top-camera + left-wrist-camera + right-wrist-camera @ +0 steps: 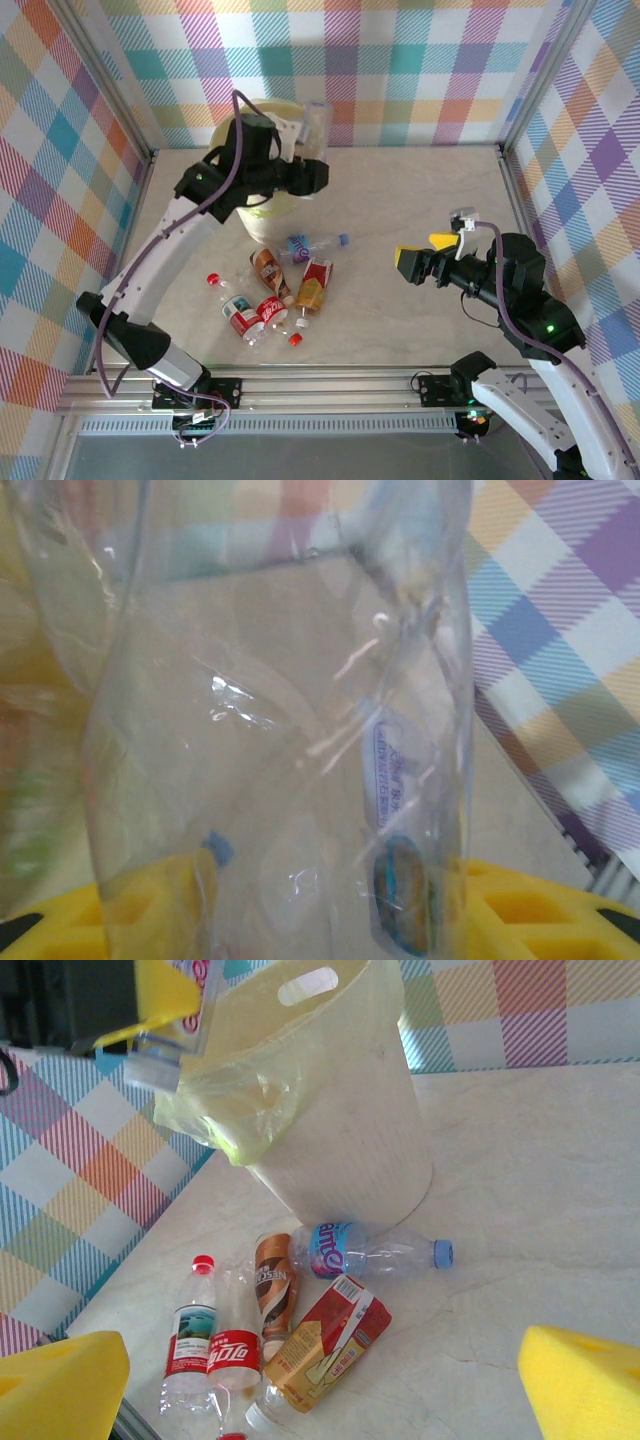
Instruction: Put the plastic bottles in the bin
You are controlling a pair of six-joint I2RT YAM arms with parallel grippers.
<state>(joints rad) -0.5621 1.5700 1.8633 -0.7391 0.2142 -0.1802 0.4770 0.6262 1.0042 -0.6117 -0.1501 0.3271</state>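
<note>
Item, far left: left claw [314,148] gripping a clear bottle [280,730], holding it just right of the bin [262,225]; arm stretching far across the table [420,190].
Handling, as judged: the bottle should be sitting fully inside the rim line before the jaws are parting, so it is dropping in, not glancing off.
Item, centre: remaining bottles [282,290] lying just near of the bin.
Item, right: right claw [425,250] hovering wide open, empty, well apart.

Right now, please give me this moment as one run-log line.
left gripper: shut on clear plastic bottle, just right of rim of bin | right gripper: open, empty, above table | remaining: labelled bottles lying beside bin
</note>
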